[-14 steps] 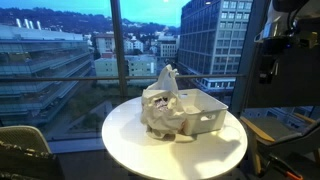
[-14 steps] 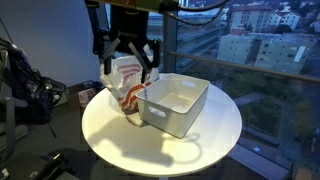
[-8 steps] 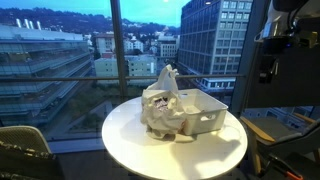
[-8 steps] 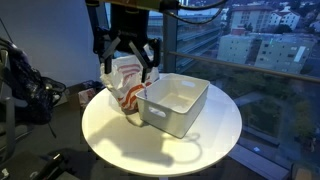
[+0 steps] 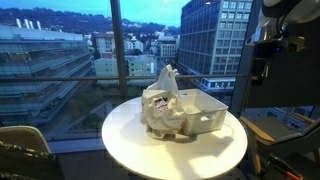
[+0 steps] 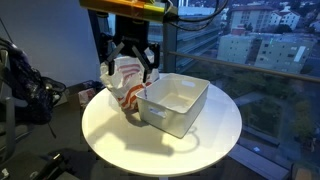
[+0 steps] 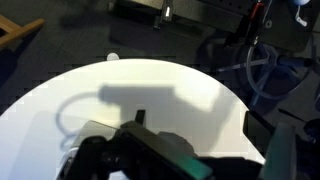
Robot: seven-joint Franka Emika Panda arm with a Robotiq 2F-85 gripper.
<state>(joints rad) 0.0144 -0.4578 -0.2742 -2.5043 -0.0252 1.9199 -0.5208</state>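
The gripper (image 6: 129, 66), jaws spread wide and gripping nothing, hangs above the round white table (image 6: 160, 150), with the crumpled white plastic bag with red print (image 6: 124, 88), contents not discernible, below it and apart, leaning against the white rectangular plastic bin (image 6: 165, 120), whose bare floor shows.

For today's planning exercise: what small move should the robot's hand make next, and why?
Probably bring the open hand down toward the crumpled white bag with red print beside the white plastic bin: the hand hangs higher, apart, empty.
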